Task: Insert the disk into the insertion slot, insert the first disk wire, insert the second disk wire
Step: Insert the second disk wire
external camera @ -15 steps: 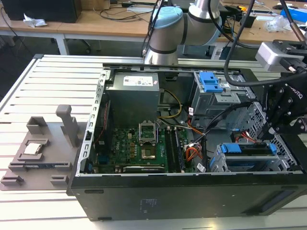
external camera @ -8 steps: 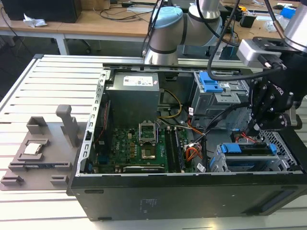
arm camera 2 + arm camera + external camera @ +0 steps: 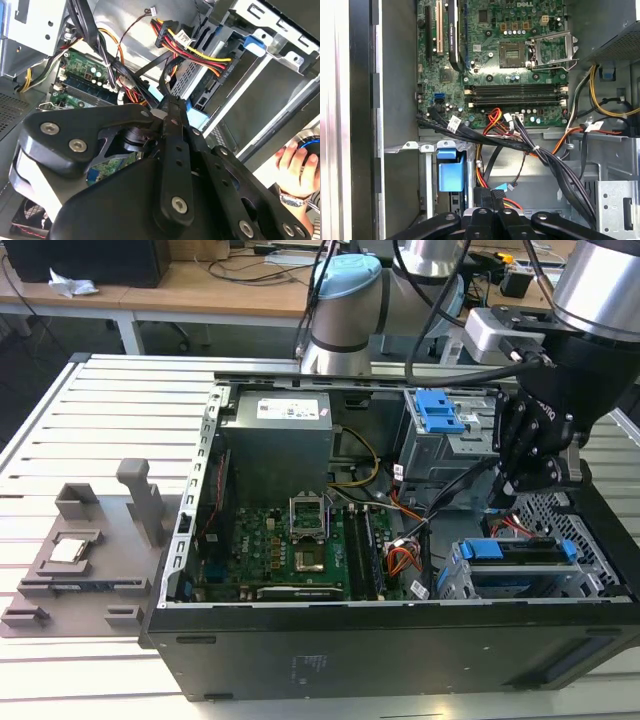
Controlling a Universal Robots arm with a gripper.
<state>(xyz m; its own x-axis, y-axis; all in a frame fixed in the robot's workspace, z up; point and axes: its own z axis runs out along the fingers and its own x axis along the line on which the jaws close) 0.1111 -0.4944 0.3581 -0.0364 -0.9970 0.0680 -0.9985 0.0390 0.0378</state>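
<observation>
The arm (image 3: 345, 310) comes in from twelve o'clock in the exterior view and bends down over the three-o'clock side of the open computer case (image 3: 300, 650), which lies on the slatted table (image 3: 90, 440). Its black gripper (image 3: 503, 498) points down into the case. In both wrist views its fingers (image 3: 481, 222) (image 3: 175, 130) are drawn together. Whether they pinch a wire I cannot tell.

Inside the case, the power supply (image 3: 275, 440) sits at eleven o'clock and the motherboard (image 3: 290, 550) at seven. At four o'clock the insertion slot (image 3: 452, 578) holds the disk (image 3: 515, 550), seated with its blue carrier showing. The taller cage (image 3: 450, 445) stands at eleven o'clock from it.

A wire bundle (image 3: 540, 155) crosses just ahead of the gripper. The gripper's body hides none of the slot in the exterior view. A person's hand (image 3: 295, 162) is cut off at the edge of the second wrist view.
</observation>
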